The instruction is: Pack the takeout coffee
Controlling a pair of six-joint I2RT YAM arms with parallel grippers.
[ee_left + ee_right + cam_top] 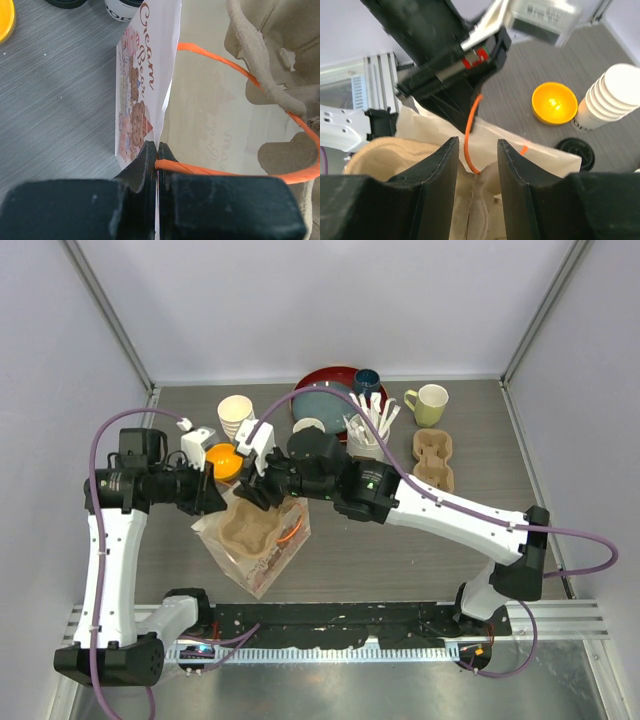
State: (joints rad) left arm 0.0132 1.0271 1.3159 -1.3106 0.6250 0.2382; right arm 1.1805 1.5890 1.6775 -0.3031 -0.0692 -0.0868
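From above, a printed bag is seen standing on the grey table in front of the arms, with a brown pulp cup carrier set in its mouth. The bag's left rim is met by the left jaws, and the right jaws are held open above the carrier. The paper cups are stacked upright on the table behind the bag, outside it, just beside an orange bowl. Further right, a second carrier, a yellow-green mug, a dark teal mug and a red plate are gathered towards the back of the table.

In the left wrist view, the left jaws are shown clenched on the bag's printed edge together with its orange cord handle. The carrier is seen inside the bag, to the right. A white cup with lettering and a black lid are cut off by the top edge.

In the right wrist view, the right jaws are held apart, with the carrier's middle ridge and the orange cord handle between them. The ridge is not pinched. The paper cups are seen standing beyond the bag. The black lid lies flat on the table at their foot, and the orange bowl sits just beside them.
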